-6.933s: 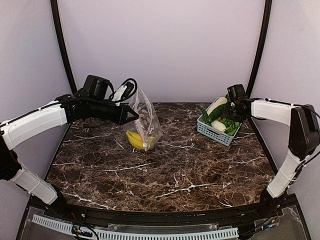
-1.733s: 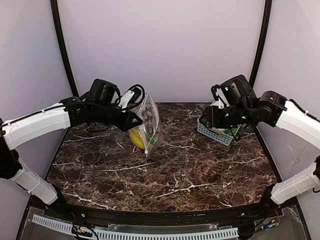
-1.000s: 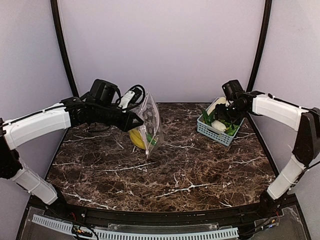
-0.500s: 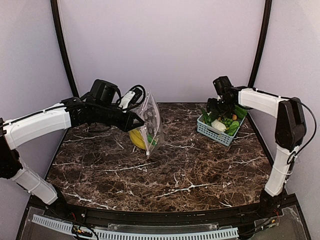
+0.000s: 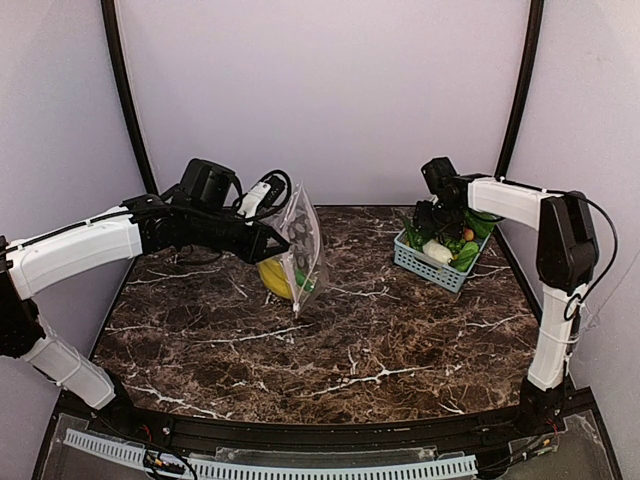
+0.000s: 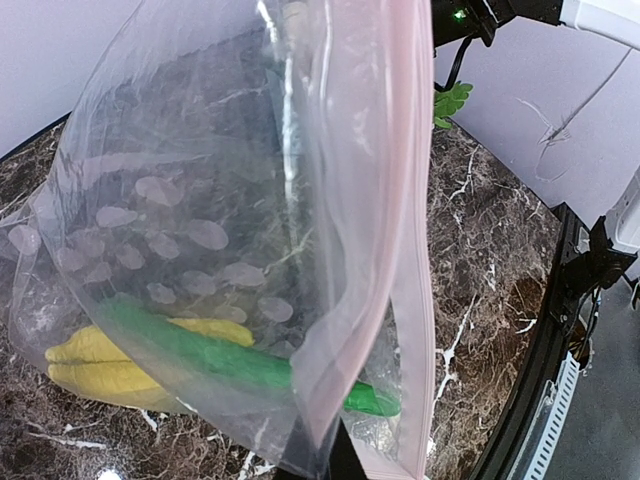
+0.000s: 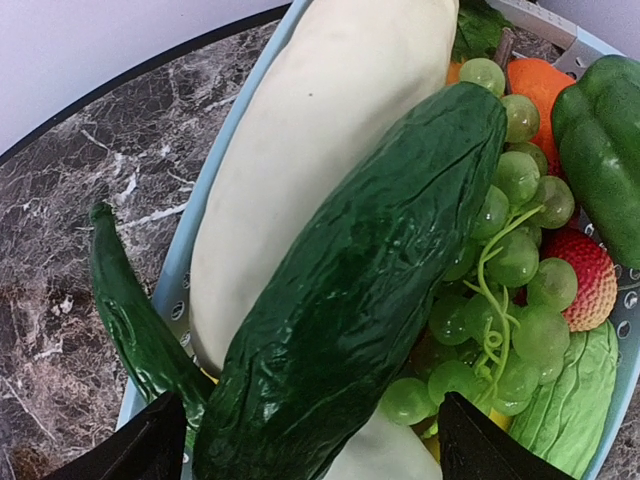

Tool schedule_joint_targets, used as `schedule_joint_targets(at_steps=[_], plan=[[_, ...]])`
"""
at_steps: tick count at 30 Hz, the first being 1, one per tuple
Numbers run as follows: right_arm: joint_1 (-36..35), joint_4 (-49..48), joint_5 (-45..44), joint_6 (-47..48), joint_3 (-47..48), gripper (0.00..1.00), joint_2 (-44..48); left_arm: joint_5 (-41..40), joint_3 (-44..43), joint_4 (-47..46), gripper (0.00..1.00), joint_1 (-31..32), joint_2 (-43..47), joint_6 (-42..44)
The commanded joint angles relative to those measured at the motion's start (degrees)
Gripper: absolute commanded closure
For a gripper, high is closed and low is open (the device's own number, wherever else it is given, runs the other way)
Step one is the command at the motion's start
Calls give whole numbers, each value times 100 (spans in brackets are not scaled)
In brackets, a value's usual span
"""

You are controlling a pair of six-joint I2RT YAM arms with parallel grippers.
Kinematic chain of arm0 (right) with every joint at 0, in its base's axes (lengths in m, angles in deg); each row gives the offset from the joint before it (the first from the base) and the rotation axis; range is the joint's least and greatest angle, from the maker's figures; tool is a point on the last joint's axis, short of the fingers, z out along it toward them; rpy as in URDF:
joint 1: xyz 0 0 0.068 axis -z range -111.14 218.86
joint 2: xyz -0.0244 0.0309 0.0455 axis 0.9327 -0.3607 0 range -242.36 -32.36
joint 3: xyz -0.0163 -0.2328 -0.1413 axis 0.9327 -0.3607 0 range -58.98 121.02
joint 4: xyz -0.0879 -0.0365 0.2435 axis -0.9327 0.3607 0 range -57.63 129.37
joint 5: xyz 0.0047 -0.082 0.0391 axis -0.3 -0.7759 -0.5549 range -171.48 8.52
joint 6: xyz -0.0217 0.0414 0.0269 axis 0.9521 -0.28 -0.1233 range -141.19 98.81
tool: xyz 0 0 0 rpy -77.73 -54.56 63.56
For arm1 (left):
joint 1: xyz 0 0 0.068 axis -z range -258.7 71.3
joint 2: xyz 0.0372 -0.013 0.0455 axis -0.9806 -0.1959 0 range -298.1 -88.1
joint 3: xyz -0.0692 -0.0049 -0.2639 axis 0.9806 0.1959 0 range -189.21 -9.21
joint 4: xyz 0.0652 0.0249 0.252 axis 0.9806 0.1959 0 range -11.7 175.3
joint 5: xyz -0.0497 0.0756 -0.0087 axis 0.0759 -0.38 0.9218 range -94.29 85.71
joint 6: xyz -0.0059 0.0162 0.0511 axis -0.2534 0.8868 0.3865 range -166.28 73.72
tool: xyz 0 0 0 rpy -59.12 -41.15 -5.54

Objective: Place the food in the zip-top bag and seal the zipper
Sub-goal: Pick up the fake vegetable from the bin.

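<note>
Swinging back from the middle of the tabletop [image 5: 330, 350], the right arm [image 5: 500, 200] now hangs over the basket [image 5: 415, 260] at the back right, and the bag [image 5: 300, 245] has gained a long green vegetable [image 6: 230, 360] lying on the banana bunch [image 6: 100, 365] it already held. The right jaws are released and spread wide, one tip on each side of the dark cucumber [image 7: 350, 280], gripping nothing yet. That cucumber lies slantwise on top of a fat white vegetable [image 7: 320, 130], with a bunch of green grapes [image 7: 510, 250] pressed against its right side. A good pick would probably mean lowering until both tips are past the cucumber's widest part, closing near its middle so it does not tip, and keeping the right tip clear of the grape stems. Lifting straight up should keep it off the basket rim. The left jaws are clenched on the bag's upper edge, holding it up over the back left of the tabletop; whether its lower end touches I cannot tell. It is clear plastic with pale oval spots, and the pink zipper strip [image 6: 412, 230] runs down its near edge, unsealed. The mouth looks narrow, so the cucumber likely has to go in end first.
</note>
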Motion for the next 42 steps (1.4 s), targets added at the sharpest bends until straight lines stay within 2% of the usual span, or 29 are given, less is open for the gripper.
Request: schedule_joint_targets(at_steps=[1, 23, 34, 42], plan=[[94, 82, -83, -80, 17, 17, -123, 42, 73, -69, 99, -7, 232, -33], [207, -244, 207, 27, -292, 52, 83, 57, 73, -70, 99, -5, 251, -35], [211, -490, 254, 158, -638, 65, 596, -60, 58, -22, 99, -7, 290, 26], [210, -862, 498, 616, -1173, 70, 1359, -149, 56, 0, 99, -9, 272, 71]])
